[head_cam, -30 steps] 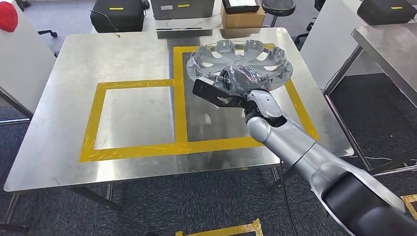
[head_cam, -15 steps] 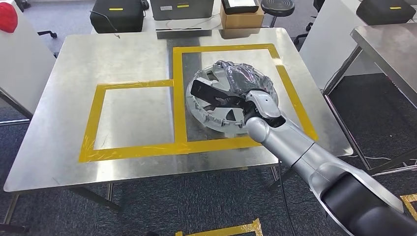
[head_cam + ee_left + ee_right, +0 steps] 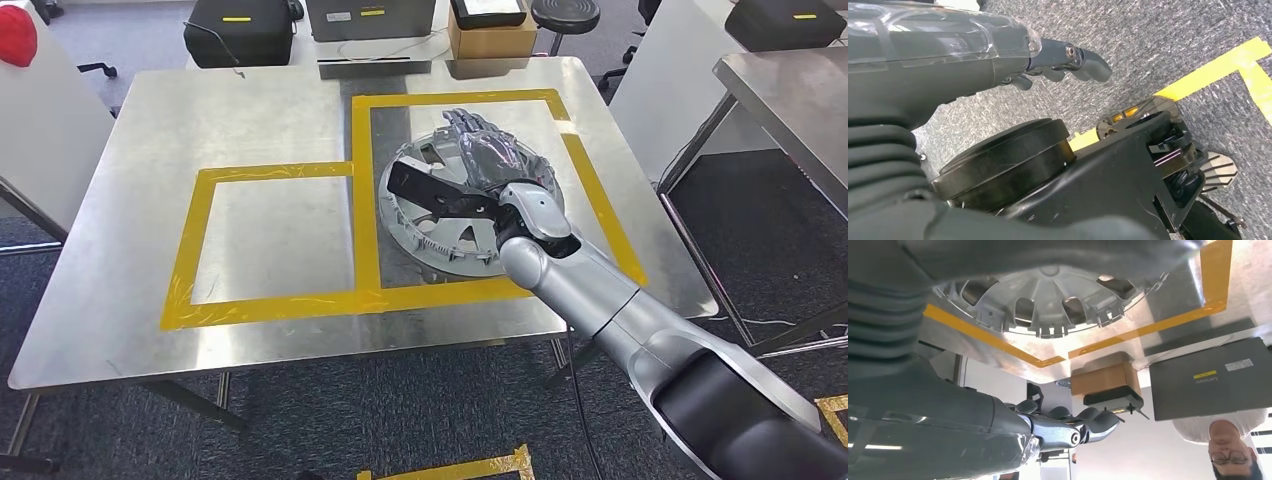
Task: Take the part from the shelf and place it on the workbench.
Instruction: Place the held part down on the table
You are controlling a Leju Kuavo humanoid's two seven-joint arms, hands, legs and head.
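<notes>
Lying flat on workbench (image 3: 250,110), part (image 3: 430,225) beneath right hand (image 3: 490,155), fingers spread

The right arm (image 3: 600,300) enters the head view from about 5 o'clock and reaches toward 11 o'clock, its silver forearm rising to the wrist. The right hand (image 3: 487,150) lies beyond the wrist with fingers stretched out flat and apart, holding nothing. The left hand (image 3: 1058,57) hangs low, its dark fingers stretched out open and empty
</notes>
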